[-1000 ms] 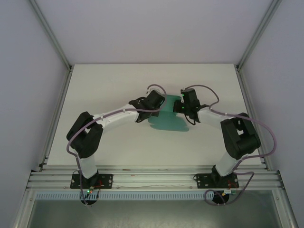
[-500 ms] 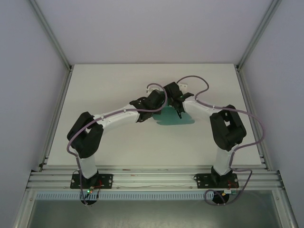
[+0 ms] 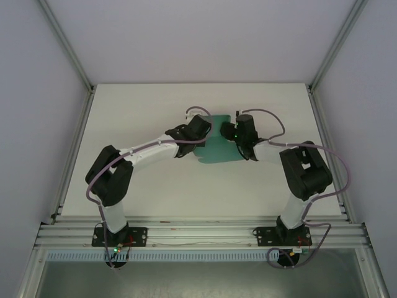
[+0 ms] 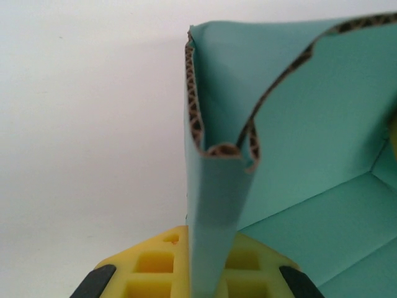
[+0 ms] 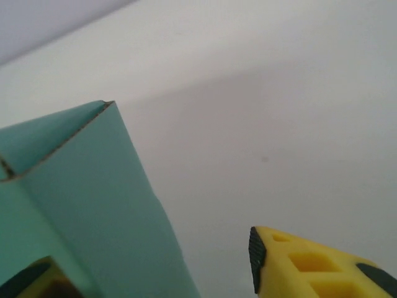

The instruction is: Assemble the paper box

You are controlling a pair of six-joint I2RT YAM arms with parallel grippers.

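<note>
White table (image 3: 136,112), pale walls (image 3: 31,93); left end effector (image 4: 195,276) clenching paper box (image 3: 217,150), right end effector (image 5: 149,267) released.

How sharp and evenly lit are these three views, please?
Top external: soft, even light, paper box sharp. Left wrist: the box's corrugated edge is crisp, the left gripper's fingers slightly soft. Right wrist: reasonably sharp, box corner and right gripper's finger clearly defined.

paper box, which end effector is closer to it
Left. The left end effector is shut on a folded flap of the box. The right end effector stands open at the box's opposite wall, not gripping it; whether it touches is unclear.
</note>
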